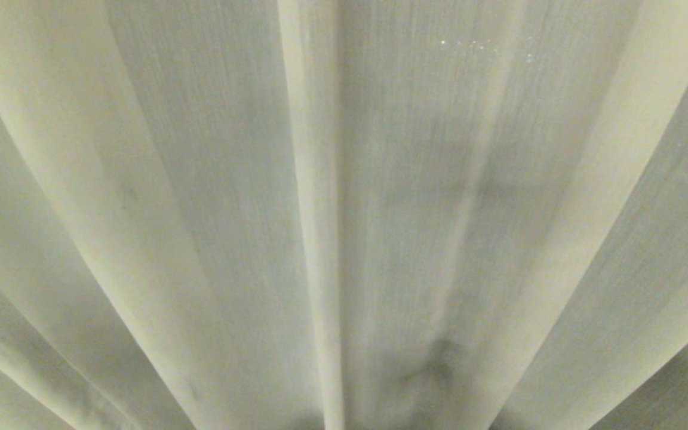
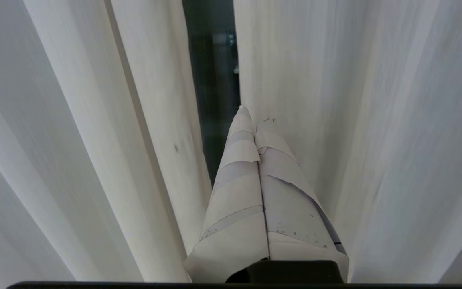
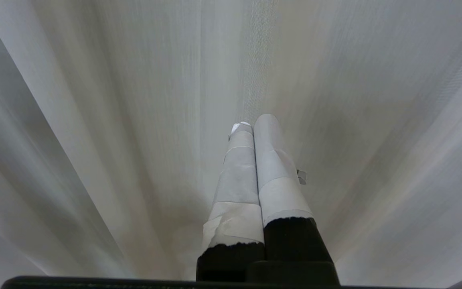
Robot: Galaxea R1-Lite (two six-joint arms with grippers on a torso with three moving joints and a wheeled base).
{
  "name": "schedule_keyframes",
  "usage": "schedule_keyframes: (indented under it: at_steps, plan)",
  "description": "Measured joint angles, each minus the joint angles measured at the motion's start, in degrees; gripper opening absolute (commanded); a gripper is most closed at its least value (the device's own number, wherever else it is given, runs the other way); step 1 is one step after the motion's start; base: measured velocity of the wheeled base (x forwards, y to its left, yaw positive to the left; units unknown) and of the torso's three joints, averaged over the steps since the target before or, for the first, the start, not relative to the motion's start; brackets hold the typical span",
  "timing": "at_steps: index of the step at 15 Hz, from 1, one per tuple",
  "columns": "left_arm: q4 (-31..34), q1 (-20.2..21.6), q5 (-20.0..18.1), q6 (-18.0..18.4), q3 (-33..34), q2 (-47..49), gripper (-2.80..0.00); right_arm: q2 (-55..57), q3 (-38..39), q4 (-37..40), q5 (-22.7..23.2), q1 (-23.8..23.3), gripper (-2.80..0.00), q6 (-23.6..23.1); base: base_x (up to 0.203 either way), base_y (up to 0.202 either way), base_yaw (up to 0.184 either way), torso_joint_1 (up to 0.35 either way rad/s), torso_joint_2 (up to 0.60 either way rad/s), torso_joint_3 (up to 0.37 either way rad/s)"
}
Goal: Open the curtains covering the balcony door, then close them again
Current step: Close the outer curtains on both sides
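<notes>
Curtains (image 1: 212, 179) are filling the whole head view, the cream pleats fanning outward because they are being looked at from close up at a downward tilt; the two panels are being seen meeting at a hemmed edge near the middle, and neither arm is being shown.

In the left wrist view, the left hand (image 2: 251, 114) is being held with its taped fingers (image 2: 235, 192) pressed together and gripping nothing, its tip being aimed at the narrow dark slit between the panels, where the balcony door (image 2: 215, 72) is being glimpsed. A closed wedge is probably being used to part the fabric.

In the right wrist view, the right hand (image 3: 253, 122) is likewise being kept closed and empty, facing unbroken curtain fabric.
</notes>
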Motion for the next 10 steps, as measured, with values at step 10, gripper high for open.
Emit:
schedule_keyframes:
  at_steps: [10]
  plan:
    - [-6.2, -1.9, -1.7, -1.3, -5.8, 11.8, 0.0, 0.0, 0.0, 0.0, 0.0, 0.0, -2.8, 0.0, 0.0, 0.0, 0.0, 0.0, 0.0, 0.0]
